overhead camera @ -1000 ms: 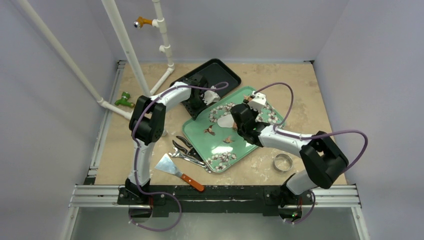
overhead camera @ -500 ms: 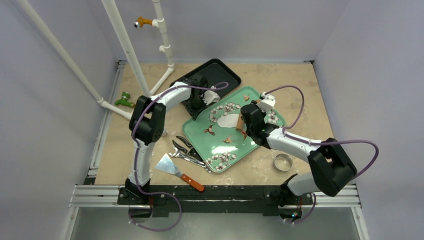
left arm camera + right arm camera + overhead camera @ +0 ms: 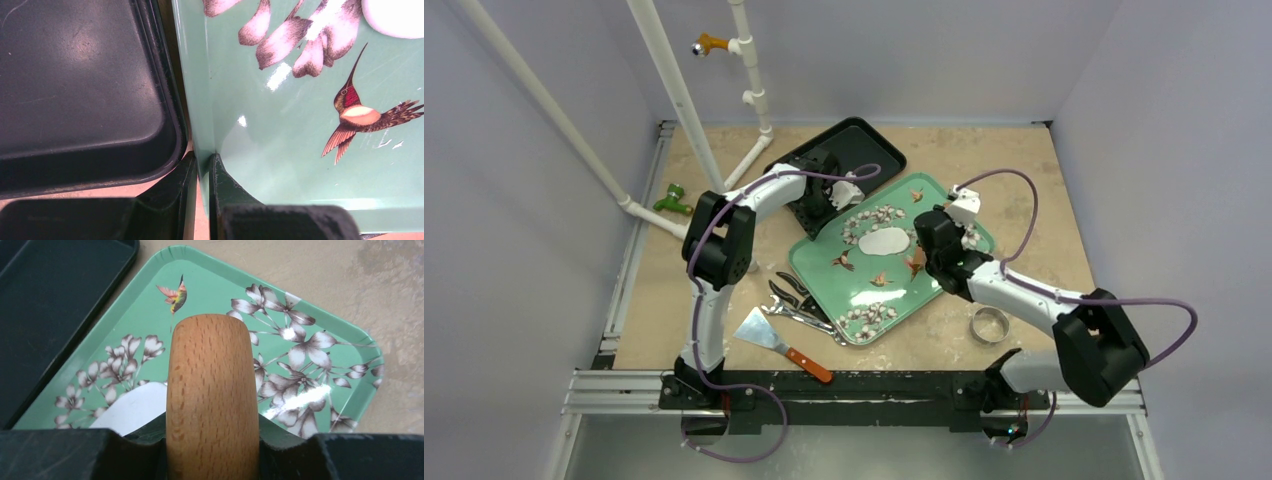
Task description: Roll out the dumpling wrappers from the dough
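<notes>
One dumpling wrapper (image 3: 885, 240), a thin flat white dough disc, lies on the far half of the green flowered tray (image 3: 824, 265). My right gripper (image 3: 921, 258) hangs over the tray just right of the disc. It is shut on a wooden rolling pin (image 3: 212, 390), which stands between its fingers. The wrapper's edge (image 3: 135, 407) shows to the left of the pin. My left gripper (image 3: 202, 162) is shut on the green tray's rim (image 3: 200, 100) at its far left edge, one finger inside and one outside. The wrapper's edge (image 3: 395, 17) also shows in the left wrist view.
A black tray (image 3: 864, 145) lies behind the green one, almost touching it (image 3: 75, 75). A metal ring cutter (image 3: 990, 325) sits on the table at the right. Pliers (image 3: 799, 300) and a scraper with an orange handle (image 3: 781, 345) lie at the near left. White pipes (image 3: 674, 90) rise at the back left.
My right gripper has moved right and nearer with the rolling pin, off the dough disc, which now shows whole. The left gripper has stayed on the tray's rim.
</notes>
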